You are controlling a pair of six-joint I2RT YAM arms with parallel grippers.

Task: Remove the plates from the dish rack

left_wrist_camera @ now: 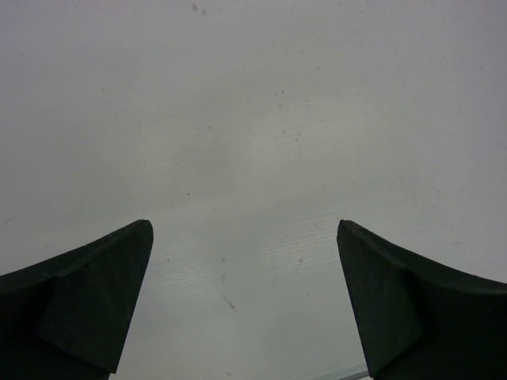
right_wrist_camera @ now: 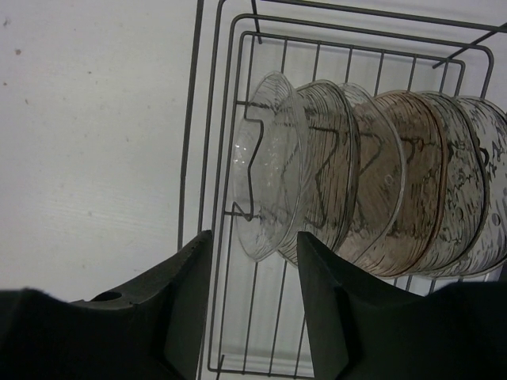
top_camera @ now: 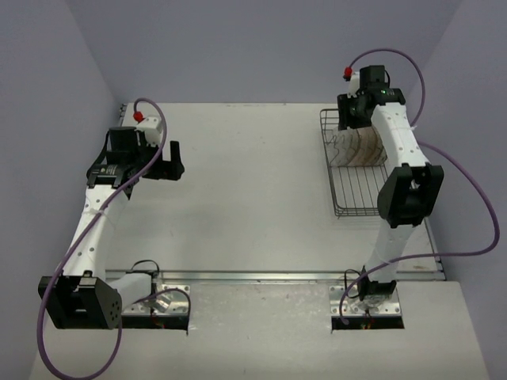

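Plates (right_wrist_camera: 372,182): roughly six, all standing in rack (top_camera: 356,194), none unloaded. My right claw (right_wrist_camera: 253,237) straddles end plate (right_wrist_camera: 265,158), grip uncertain; left claw (left_wrist_camera: 244,226) released.

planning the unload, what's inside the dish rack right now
A row of plates stands on edge in the dish rack, a clear one at its end. From above, the right arm covers part of the row.

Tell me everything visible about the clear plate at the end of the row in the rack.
The clear plate looks like ribbed, transparent glass or plastic, with a round outline. It stands on edge at the row's end in the dish rack, rack wire showing through it, the neighbouring plate close behind. The right gripper straddles its lower rim; contact is unclear.
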